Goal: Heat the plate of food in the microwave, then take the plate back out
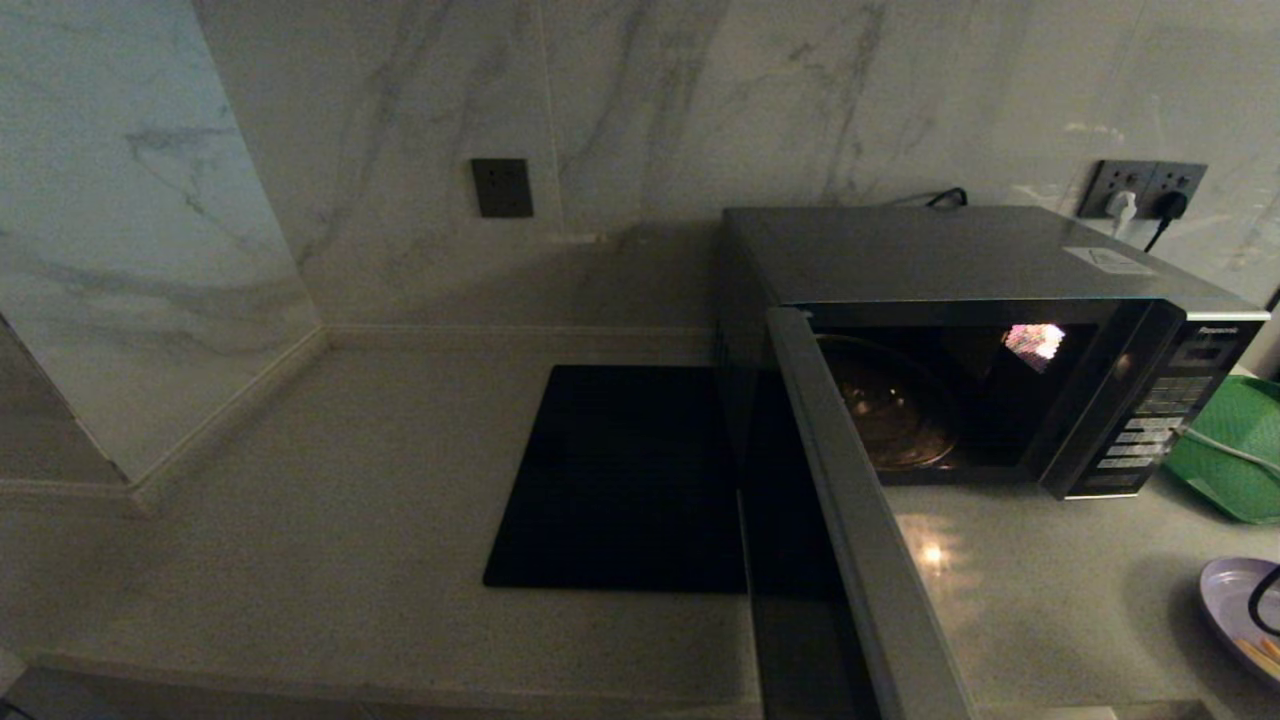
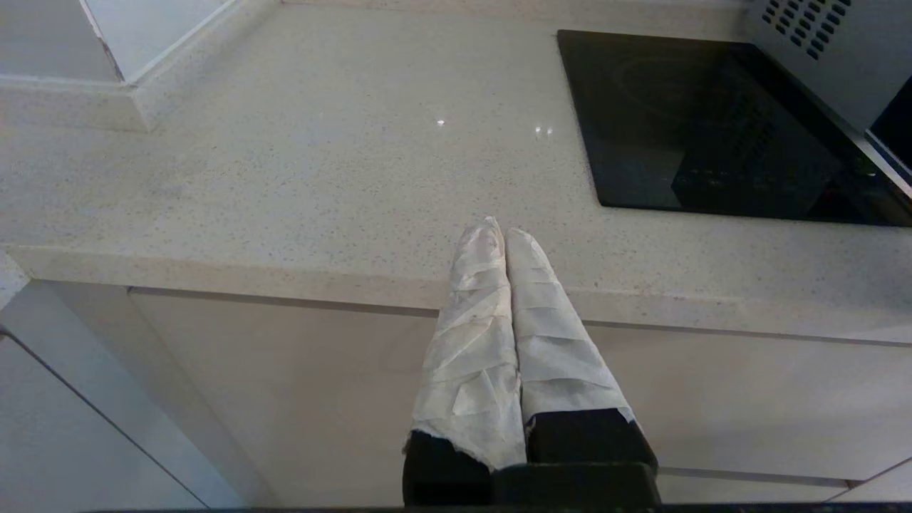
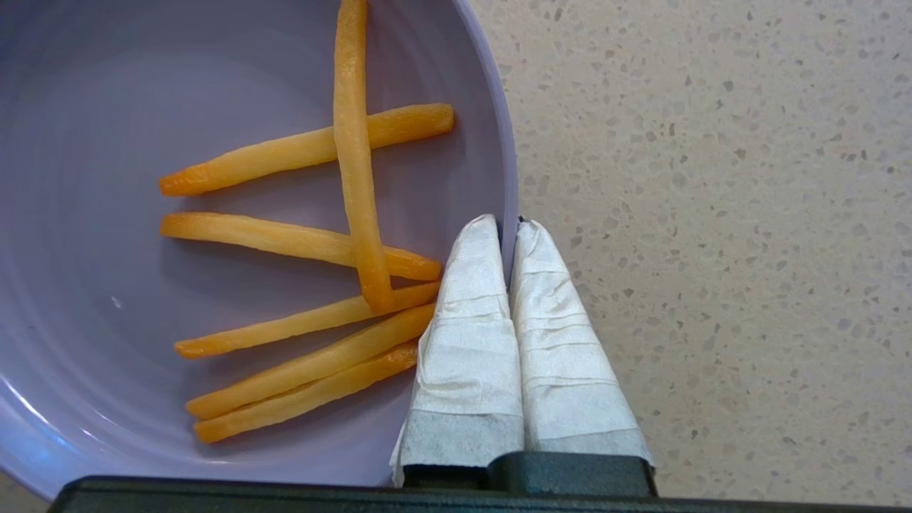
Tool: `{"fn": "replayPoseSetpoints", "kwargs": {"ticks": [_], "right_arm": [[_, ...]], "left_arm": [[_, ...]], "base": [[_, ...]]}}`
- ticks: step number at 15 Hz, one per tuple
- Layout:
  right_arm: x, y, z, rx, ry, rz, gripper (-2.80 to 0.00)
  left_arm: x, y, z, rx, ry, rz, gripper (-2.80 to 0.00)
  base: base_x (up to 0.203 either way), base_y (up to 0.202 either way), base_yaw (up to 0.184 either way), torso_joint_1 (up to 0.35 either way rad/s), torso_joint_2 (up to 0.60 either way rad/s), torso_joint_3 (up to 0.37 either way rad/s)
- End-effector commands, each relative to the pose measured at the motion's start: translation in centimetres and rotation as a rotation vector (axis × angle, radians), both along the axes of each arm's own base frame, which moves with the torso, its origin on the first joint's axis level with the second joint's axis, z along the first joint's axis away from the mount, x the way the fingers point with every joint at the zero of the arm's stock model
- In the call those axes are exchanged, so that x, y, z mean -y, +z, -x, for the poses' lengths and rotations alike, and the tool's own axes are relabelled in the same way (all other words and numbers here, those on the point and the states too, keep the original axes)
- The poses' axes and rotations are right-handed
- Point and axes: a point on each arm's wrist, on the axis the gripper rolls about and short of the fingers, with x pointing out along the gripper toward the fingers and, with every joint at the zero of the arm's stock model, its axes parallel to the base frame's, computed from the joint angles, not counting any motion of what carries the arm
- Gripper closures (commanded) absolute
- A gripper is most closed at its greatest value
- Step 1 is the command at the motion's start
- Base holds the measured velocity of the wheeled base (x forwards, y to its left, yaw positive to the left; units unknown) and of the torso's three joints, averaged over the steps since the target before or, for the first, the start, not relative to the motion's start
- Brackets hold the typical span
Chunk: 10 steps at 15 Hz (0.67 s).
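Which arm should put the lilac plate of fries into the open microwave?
Right. The right gripper is shut on the lilac plate of fries rim, near the open silver microwave; the left gripper is parked shut off the counter.

Head view: high, looking down and forward on counter (image 1: 330, 540), black slab (image 1: 620, 480) and open microwave (image 1: 1000, 350). Left wrist view: low at counter edge, facing the same slab (image 2: 712, 128). Right wrist view: close above plate (image 3: 107, 107), seen also at head view's right edge (image 1: 1235, 600).
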Motion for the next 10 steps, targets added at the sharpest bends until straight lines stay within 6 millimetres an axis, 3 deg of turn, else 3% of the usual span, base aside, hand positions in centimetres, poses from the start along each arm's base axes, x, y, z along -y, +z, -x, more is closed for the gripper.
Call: {"fn": "replayPoseSetpoints", "kwargs": {"ticks": [1, 7, 10], "right_arm": [[0.0, 0.1, 0.0, 0.003, -0.003, 0.007, -2.8], [-0.7, 1.5, 0.8, 0.027, 0.023, 0.026, -2.8], [-1.7, 5.0, 1.8, 0.12, 0.057, 0.104, -2.8]], "left_arm": [[0.0, 0.0, 0.0, 0.001, -0.001, 0.001, 0.0], [0.0, 0.0, 0.0, 0.0, 0.0, 0.001, 0.0], [0.0, 0.0, 0.0, -0.001, 0.0, 0.001, 0.0]], "base": [[0.0, 0.0, 0.0, 0.0, 0.0, 0.0], [0.0, 0.0, 0.0, 0.0, 0.0, 0.0], [0.0, 0.0, 0.0, 0.0, 0.0, 0.0]]}}
